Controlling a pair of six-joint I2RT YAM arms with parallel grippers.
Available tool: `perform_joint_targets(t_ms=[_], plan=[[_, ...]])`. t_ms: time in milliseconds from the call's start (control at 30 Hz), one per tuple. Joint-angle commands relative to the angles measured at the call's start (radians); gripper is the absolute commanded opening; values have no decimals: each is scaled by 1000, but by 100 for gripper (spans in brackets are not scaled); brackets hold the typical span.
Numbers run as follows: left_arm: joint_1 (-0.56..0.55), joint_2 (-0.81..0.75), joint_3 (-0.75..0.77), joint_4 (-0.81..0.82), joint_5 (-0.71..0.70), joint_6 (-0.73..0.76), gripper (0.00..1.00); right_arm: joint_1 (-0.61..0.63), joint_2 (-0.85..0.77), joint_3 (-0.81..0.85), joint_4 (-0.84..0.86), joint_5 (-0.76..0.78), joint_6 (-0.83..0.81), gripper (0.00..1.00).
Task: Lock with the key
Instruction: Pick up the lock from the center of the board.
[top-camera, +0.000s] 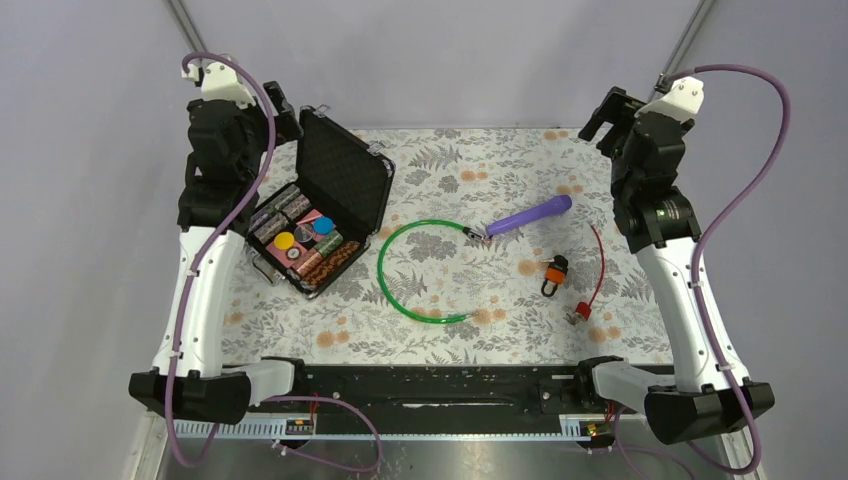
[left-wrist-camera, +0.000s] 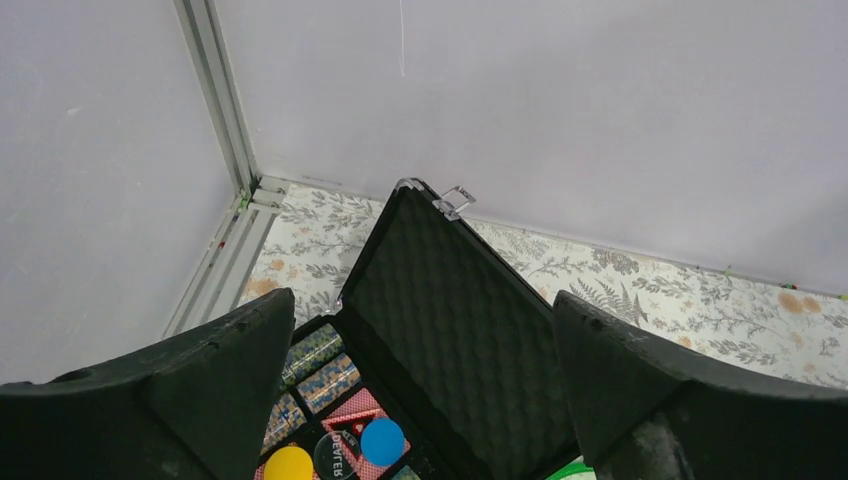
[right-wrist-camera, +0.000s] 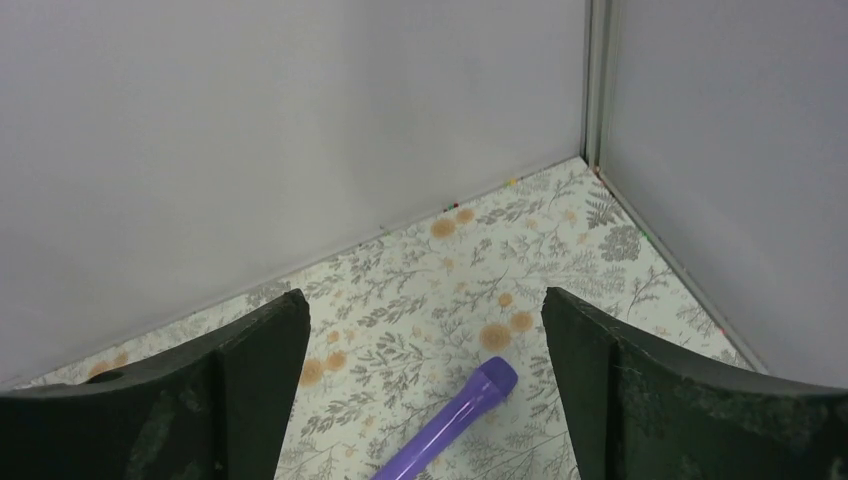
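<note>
Open case (top-camera: 345, 170) (foam-lined); inside, chip rows (top-camera: 283, 208), yellow disc (top-camera: 284, 240), blue disc (top-camera: 323, 225)

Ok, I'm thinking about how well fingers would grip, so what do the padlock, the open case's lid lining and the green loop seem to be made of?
Padlock: orange body, probably plastic or a coating, with a dark shackle; too small to be sure.
Lid lining: matte black foam, judging by its dimpled egg-crate surface.
Green loop: smooth, glossy tube, likely plastic or a coated cable.
</note>
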Motion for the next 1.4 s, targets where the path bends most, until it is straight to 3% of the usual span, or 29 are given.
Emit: perform_joint_targets(t_ms=[0, 333, 433, 700, 833, 1033, 1233, 1367], plan=[[4, -14, -2, 2, 39, -6, 99, -5, 6, -19, 6, -23, 75, 92], [4, -114, -190, 151, 244, 36, 99, -6, 78, -58, -225, -33, 209, 90], [4, -114, -204, 146, 319, 18, 99, -6, 112, -109, -303, -42, 298, 99], [4, -125, -288, 223, 445, -54, 99, -6, 265, -243, -439, -60, 436, 100], [4, -119, -287, 227, 444, -67, 99, -5, 354, -272, -507, -78, 481, 95], [4, -124, -303, 215, 431, -71, 99, -6, 383, -396, -436, -137, 505, 91], [4, -122, -306, 196, 424, -74, 99, -6, 456, -415, -436, -197, 517, 85], [4, -120, -308, 186, 418, -74, 99, -6, 469, -422, -422, -197, 522, 74]])
